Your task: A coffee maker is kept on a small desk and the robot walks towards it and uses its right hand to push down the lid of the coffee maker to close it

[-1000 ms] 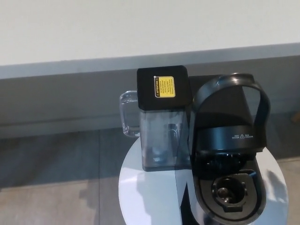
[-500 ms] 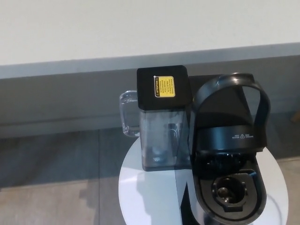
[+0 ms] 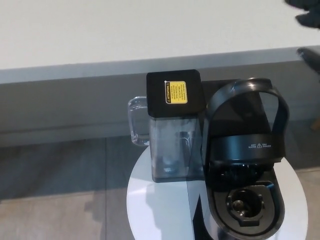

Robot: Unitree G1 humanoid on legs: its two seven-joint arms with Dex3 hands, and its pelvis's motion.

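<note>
lid point(image 3: 248, 117): stood raised over the coffee maker point(image 3: 245, 200), lower right
right hand point(image 3: 309, 20): upper right corner, fingers' state unclear

Black robot hand point(image 3: 309, 20), thick rounded fingers, blurred

Glossy black plastic coffee maker point(image 3: 245, 165) with a clear smoky plastic tank point(image 3: 172, 145) on a smooth white desk point(image 3: 160, 205).

My right hand point(image 3: 309, 20) hangs up at the far right edge — the coffee maker point(image 3: 243, 190) sits below and left of my fingers, on the small desk point(image 3: 160, 205), lid point(image 3: 246, 125) raised, water tank point(image 3: 172, 130) just beside it, further left.
</note>
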